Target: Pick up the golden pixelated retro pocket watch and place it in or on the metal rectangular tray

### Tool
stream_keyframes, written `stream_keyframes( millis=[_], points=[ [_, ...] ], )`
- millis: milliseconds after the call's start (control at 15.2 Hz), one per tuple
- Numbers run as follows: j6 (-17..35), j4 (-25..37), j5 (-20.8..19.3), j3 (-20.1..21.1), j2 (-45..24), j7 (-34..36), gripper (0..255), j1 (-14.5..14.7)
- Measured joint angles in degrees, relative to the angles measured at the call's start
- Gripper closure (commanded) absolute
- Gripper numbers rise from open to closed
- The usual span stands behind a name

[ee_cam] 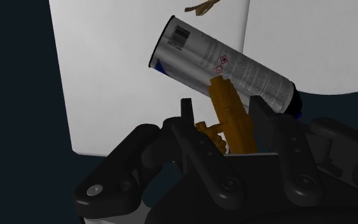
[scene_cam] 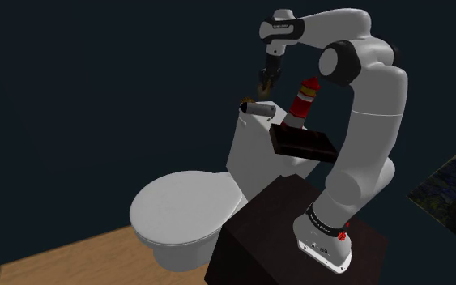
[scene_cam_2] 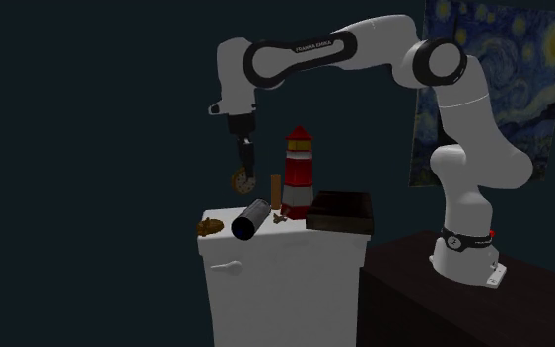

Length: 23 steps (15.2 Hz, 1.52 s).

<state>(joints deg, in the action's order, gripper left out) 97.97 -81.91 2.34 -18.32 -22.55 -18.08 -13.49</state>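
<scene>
Golden watch point(ee_cam: 233, 121) is clamped between the 2 fingers of the gripper point(scene_cam_2: 244, 173), hanging above the tank point(scene_cam_2: 285, 266). I judge transfer is in hand. Next: carry it past the lighthouse point(scene_cam_2: 298, 170), over the lower tray point(scene_cam_2: 340, 223), then descend.

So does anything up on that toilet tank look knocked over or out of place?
Yes: the spray can lies tipped on its side on the tank lid, while the lighthouse figurine near it stands upright. The tool holds the golden pocket watch in the air above the can.
</scene>
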Motion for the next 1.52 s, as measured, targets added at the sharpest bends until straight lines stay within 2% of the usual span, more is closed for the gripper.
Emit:
stream_keyframes(
  millis=[198, 264, 858, 1188, 1518],
  points=[
    [-2.3, 2.1, -0.1, 0.0, 0.2, 0.0, 255, 0.0],
    [-2.0, 0.5, -0.4, -0.2, 1.5, 0.0, 255, 0.1],
    [3.4, -24.4, -6.9, -1.4, 22.0, 1.2, 255, 2.0],
    [4.4, -36.7, -11.1, -1.5, 34.0, 1.9, 255, 1.1],
    [2.7, -46.1, -14.8, -1.5, 45.4, 1.9, 255, -0.9]
  ],
)
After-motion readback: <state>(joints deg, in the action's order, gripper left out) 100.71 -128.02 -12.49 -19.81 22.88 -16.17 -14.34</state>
